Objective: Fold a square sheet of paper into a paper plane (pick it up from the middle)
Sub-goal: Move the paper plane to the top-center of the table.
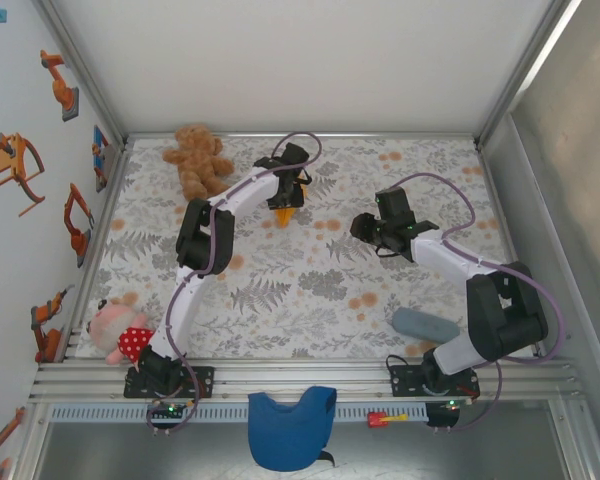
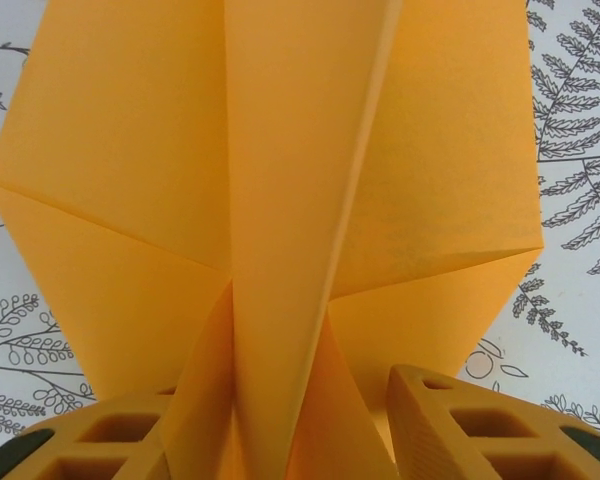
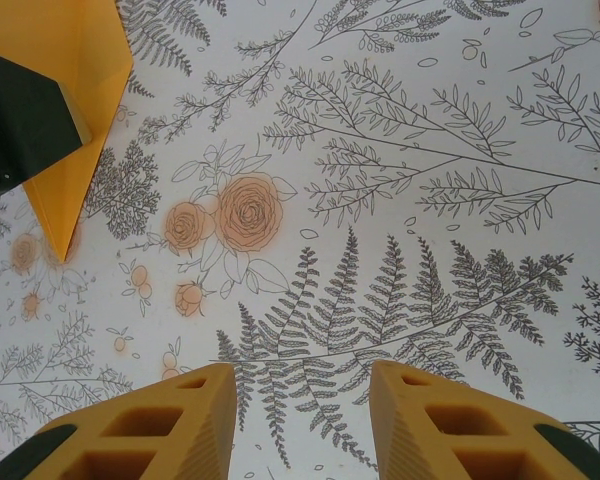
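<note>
The square sheet of paper is folded into an orange paper plane [image 1: 283,215] at the back middle of the table, its nose pointing toward the near edge. In the left wrist view the paper plane [image 2: 280,200] shows two spread wings and an upright centre keel. The keel stands between the fingers of my left gripper [image 2: 285,400], which is open: the right finger [image 2: 450,420] is clear of the paper. From the top, the left gripper [image 1: 288,195] sits right over the plane. My right gripper [image 1: 365,228] hovers to its right, open and empty [image 3: 300,375]. The plane's nose [image 3: 75,120] shows at its upper left.
A brown teddy bear [image 1: 198,160] lies at the back left. A pink plush toy [image 1: 120,330] sits at the front left, and a grey object [image 1: 425,324] lies near the right arm's base. A blue cloth [image 1: 290,425] hangs over the front rail.
</note>
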Controlling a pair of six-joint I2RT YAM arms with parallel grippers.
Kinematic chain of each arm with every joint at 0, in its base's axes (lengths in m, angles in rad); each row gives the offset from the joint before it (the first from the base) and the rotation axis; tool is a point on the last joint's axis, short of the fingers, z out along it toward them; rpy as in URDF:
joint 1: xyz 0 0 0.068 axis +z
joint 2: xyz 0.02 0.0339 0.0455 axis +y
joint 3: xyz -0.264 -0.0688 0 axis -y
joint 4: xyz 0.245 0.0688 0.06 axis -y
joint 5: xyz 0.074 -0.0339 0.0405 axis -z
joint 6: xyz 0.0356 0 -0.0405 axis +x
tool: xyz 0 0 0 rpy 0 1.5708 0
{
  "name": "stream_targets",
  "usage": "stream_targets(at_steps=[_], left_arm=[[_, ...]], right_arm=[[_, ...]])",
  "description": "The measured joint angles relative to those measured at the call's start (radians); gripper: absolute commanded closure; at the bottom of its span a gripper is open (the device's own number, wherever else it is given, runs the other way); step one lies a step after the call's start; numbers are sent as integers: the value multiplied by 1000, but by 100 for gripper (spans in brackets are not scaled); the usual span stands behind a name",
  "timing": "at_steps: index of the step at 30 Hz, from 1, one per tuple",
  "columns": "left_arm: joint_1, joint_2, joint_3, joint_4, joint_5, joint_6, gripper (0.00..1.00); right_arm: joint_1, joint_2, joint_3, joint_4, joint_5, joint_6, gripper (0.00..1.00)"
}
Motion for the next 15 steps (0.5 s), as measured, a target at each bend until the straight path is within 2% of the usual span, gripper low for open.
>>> stream_targets(at_steps=[9, 15], left_arm=[[0, -45, 7, -46, 18, -2, 34], [0, -265, -100, -17, 10, -4, 24]], right_arm=[[-2, -1, 44, -70, 40, -27, 60], [-12, -38, 116, -133, 103, -61, 57]])
